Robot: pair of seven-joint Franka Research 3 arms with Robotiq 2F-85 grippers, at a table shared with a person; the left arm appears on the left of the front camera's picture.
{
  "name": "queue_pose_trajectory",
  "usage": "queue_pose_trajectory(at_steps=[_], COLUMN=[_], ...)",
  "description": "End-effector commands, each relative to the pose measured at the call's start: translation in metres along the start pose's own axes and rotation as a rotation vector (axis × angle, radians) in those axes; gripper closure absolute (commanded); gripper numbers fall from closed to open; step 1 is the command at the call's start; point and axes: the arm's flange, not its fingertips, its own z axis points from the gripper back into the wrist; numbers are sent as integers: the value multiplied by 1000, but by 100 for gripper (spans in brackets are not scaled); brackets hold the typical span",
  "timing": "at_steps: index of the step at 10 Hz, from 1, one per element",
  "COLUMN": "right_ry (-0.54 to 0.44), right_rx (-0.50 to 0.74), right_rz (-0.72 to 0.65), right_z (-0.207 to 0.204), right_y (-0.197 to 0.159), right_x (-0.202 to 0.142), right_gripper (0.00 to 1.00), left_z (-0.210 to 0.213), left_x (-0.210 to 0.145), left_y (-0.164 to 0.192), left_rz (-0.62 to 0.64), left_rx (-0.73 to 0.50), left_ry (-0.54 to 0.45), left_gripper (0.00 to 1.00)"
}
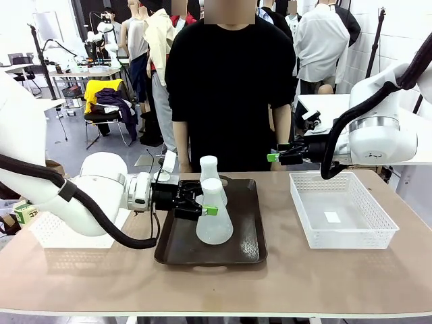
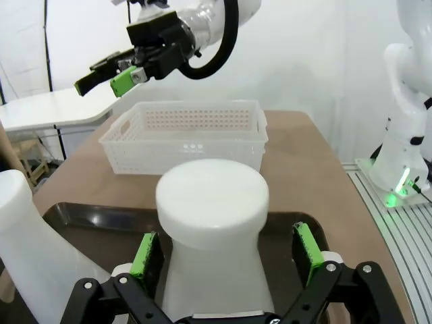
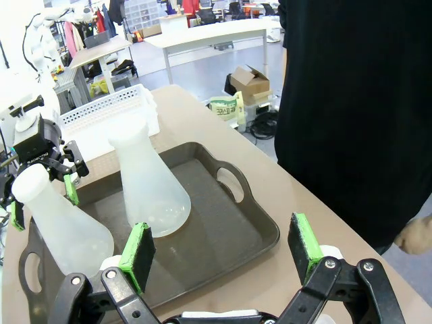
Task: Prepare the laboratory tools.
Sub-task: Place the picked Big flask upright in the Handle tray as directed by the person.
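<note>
Two frosted-white conical flasks stand upright on a dark brown tray (image 1: 246,229). The nearer flask (image 1: 214,219) has my left gripper (image 1: 204,202) open around its narrow neck. In the left wrist view that flask's neck (image 2: 212,223) rises between the green pads (image 2: 147,255), with a small gap on each side. The farther flask (image 1: 210,170) stands just behind it, untouched. My right gripper (image 1: 277,156) hangs open and holds nothing, above the table near the person's arm. The right wrist view looks down on the farther flask (image 3: 152,182) and the nearer flask (image 3: 57,226).
A white mesh basket (image 1: 341,209) sits right of the tray, and another white basket (image 1: 47,233) lies at the left under my left arm. A person in a black shirt (image 1: 229,81) stands at the far edge, close behind the tray.
</note>
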Motion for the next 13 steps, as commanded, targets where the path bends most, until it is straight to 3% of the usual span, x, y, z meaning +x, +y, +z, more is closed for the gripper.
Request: queue_pose_trajectory(at_steps=[1, 4, 5, 13], right_ry=[17, 17, 17, 17], right_rx=[12, 12, 12, 12], right_rz=[-8, -8, -8, -8], right_z=[-1, -1, -1, -1], right_y=[-2, -2, -2, -2], right_x=[1, 1, 1, 1], right_gripper=[0, 0, 0, 0], left_z=[4, 12, 6, 6], left_x=[6, 4, 4, 4], left_y=[-3, 2, 1, 1], left_rz=[7, 48, -5, -5], left_rx=[14, 92, 23, 23], left_ry=[37, 74, 30, 30], left_gripper=[0, 0, 0, 0])
